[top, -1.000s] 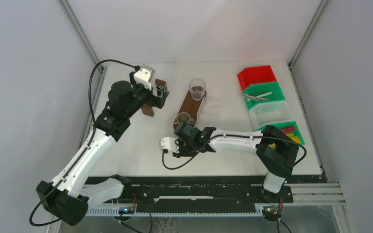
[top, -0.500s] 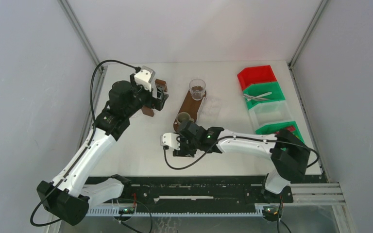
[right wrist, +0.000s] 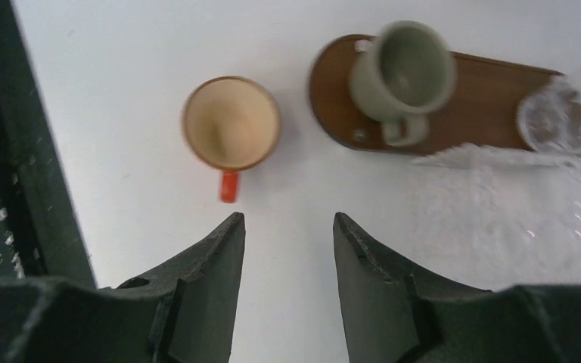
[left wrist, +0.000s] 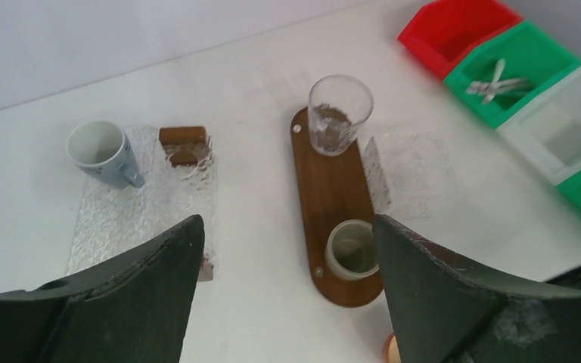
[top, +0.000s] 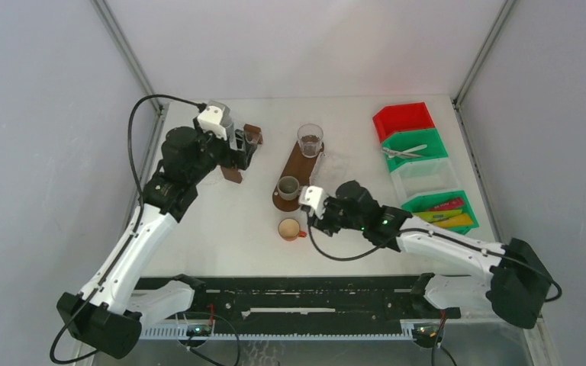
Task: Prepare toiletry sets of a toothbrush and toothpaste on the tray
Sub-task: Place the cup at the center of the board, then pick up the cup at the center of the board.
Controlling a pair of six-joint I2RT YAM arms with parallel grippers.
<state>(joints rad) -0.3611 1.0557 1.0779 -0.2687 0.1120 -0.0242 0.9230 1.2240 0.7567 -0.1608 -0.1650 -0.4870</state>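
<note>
the right gripper hangs above the desk with its fingers parted and nothing between them. just ahead of it an orange cup stands upright on the bare desk, its handle turned toward the gripper. the cup is close beside the near end of the wooden tray but not touching it. a grey-green cup sits on that near end of the tray, and a clear glass stands on the far end. a clear textured tray lies along the wooden tray's right side.

the left gripper is spread wide and holds nothing, up over the far left part of the desk. below it lies a second clear textured tray, carrying a blue-grey mug and a small wooden block.

the toothpaste is well apart from both grippers, in the nearest green bin of the row on the right: a pink-red tube, with green and yellow tubes beside it. slim white toothbrushes lie in the other green bin. a red bin stands at the far end of the row, and a pale bin stands between the two green ones.
</note>
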